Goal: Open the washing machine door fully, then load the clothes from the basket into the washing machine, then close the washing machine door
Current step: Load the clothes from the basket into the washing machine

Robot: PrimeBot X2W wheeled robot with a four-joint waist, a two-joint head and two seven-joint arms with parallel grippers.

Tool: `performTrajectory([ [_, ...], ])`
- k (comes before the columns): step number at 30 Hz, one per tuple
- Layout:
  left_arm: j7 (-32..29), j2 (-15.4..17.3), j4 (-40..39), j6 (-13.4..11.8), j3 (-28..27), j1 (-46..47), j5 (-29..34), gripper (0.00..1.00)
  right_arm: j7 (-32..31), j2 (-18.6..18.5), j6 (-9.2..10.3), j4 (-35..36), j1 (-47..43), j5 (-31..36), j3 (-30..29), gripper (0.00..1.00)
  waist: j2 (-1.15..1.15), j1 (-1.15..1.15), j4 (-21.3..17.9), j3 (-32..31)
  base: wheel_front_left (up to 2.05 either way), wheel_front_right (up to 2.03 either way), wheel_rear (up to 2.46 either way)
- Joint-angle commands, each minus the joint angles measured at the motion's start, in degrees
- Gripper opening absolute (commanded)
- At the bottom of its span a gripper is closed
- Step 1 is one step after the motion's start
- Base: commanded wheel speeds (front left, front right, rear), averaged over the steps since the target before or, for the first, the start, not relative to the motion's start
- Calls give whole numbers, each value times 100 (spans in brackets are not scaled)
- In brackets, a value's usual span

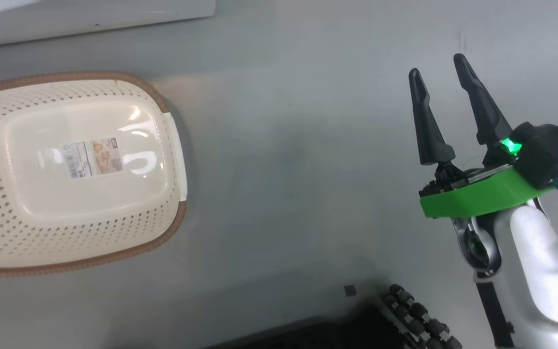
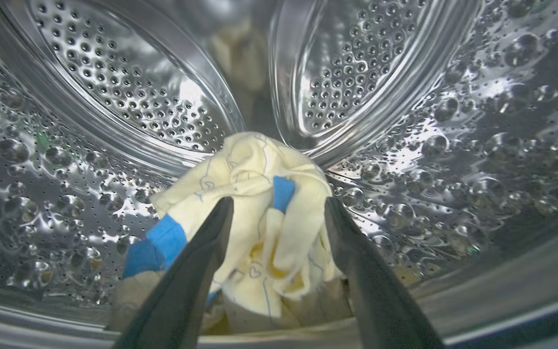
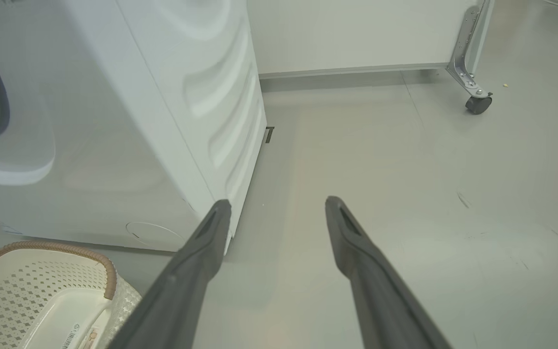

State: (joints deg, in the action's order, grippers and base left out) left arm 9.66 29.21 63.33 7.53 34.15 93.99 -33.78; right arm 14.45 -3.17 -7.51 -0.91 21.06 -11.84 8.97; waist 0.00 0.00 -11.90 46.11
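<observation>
Cream-yellow fabric clothes, blue-patched, are lying inside the perforated steel drum, between the parted fingers of our left gripper. Our right gripper is hanging open outside it. We seem to be finishing loading; next we are likely withdrawing, then closing the door.

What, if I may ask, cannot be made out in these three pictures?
- Head view: the print on the label is too small to read; the picture's left edge cuts off the basket.
- Left wrist view: the fingers of the left gripper hide the lower folds of the clothes.
- Right wrist view: the left edge cuts off the opening of the washing machine.
</observation>
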Motion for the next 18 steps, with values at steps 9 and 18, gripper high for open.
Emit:
performTrajectory([
  [9, 219, 10, -488, -4, 571, -1128, -783, 100, 55, -322, 2, 52, -523, 122, -113, 100, 0, 0, 550, -1245, 0, 0, 0],
  [18, 404, -43, -827, -4, 1038, -2288, -1360, 100, 45, -510, 2, -114, -822, 6, -212, 100, 0, 0, 909, -2285, 0, 0, 0],
])
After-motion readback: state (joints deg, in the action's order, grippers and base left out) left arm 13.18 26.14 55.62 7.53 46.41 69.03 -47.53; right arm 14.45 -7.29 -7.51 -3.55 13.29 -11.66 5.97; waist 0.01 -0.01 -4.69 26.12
